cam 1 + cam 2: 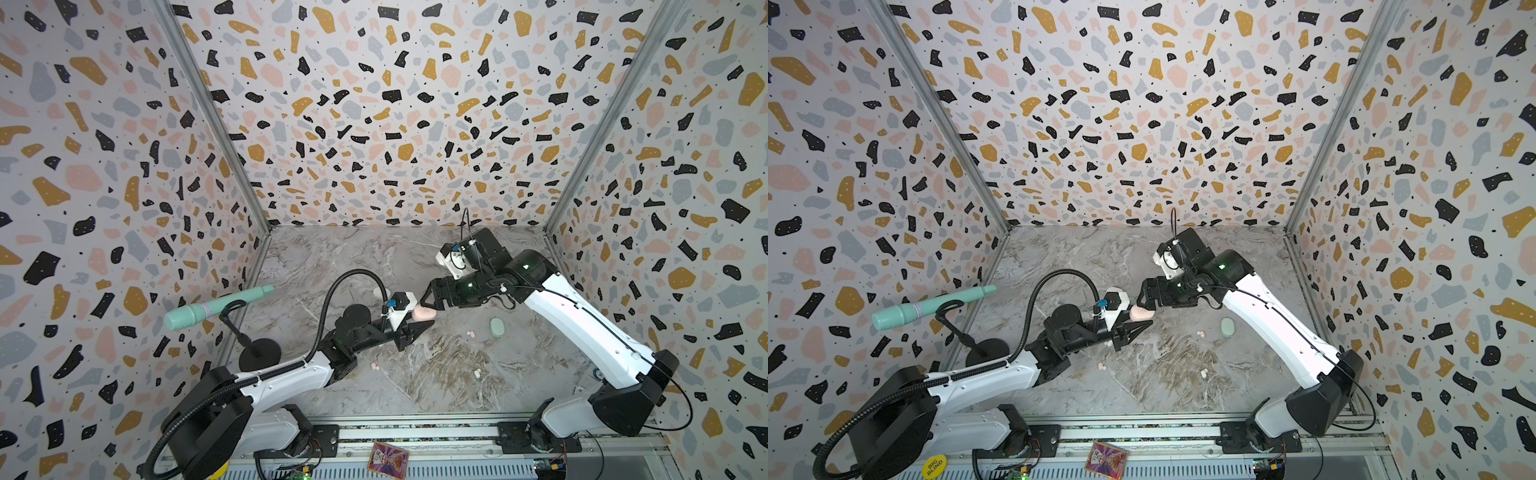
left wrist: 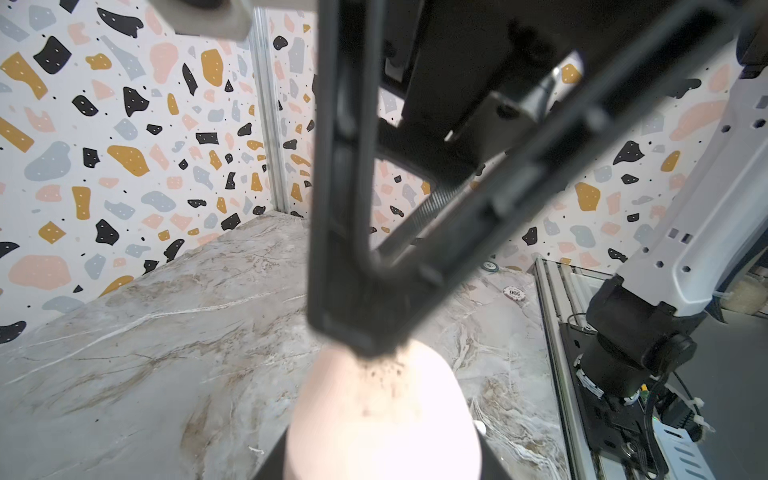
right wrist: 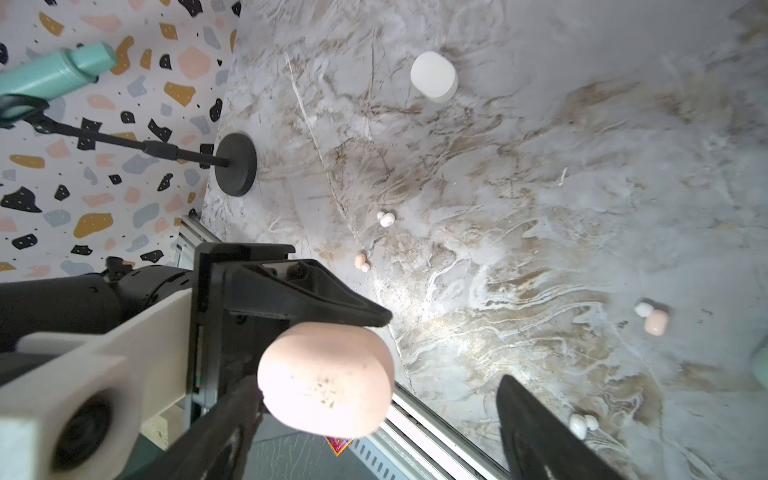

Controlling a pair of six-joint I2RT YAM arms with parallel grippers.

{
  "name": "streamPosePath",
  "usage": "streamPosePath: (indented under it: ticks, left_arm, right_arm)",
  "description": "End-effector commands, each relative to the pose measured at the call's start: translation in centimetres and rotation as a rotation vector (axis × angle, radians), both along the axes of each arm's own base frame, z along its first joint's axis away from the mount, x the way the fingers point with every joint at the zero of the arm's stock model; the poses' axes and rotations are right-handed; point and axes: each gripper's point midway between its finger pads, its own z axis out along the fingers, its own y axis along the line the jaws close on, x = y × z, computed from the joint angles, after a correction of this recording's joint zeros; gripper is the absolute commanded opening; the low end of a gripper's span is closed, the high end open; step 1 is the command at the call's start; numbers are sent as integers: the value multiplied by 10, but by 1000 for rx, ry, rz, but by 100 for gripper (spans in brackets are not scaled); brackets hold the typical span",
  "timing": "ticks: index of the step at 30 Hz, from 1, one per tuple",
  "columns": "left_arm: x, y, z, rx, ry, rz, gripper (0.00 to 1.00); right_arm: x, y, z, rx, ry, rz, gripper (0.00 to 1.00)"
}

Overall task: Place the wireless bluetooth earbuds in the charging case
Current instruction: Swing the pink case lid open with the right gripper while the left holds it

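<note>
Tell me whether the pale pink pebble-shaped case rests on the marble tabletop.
No, the pale pink case is held clear of the tabletop in the jaws of the left gripper.

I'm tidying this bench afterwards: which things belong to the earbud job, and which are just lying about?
Job: pink case, mint case, white case, loose earbuds.
Lying about: mint microphone, playing card, poker chip.

A black fingertip [image 2: 360,332] sits against the blurred pale pink case [image 2: 382,415] above the marble table [image 2: 166,332].
</note>
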Motion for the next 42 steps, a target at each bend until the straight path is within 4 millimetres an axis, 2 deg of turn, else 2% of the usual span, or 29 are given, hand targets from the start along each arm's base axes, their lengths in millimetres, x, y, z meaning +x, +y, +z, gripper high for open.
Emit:
streamPosePath:
  ticks: [1,6,12,15,28,42]
  left_arm:
    - [-13,1,18,-60,-18,-48,32]
    - [-21,2,23,-79,5,-81,32]
    - [-31,1,26,-88,36,-142,32]
    - [-35,-1,25,-79,47,-169,32]
    - [-40,-3,28,-64,39,-201,33]
    - [-42,-2,31,-65,26,-206,33]
  right_arm:
    - [-7,-18,23,20,-80,27,95]
    - [-12,-28,26,-11,-237,125,97]
    - [-37,-20,35,27,-558,297,97]
    - [-50,-15,39,53,-662,371,97]
    - [-53,12,12,-45,-669,511,94]
    - [-37,9,-11,-148,-626,460,93]
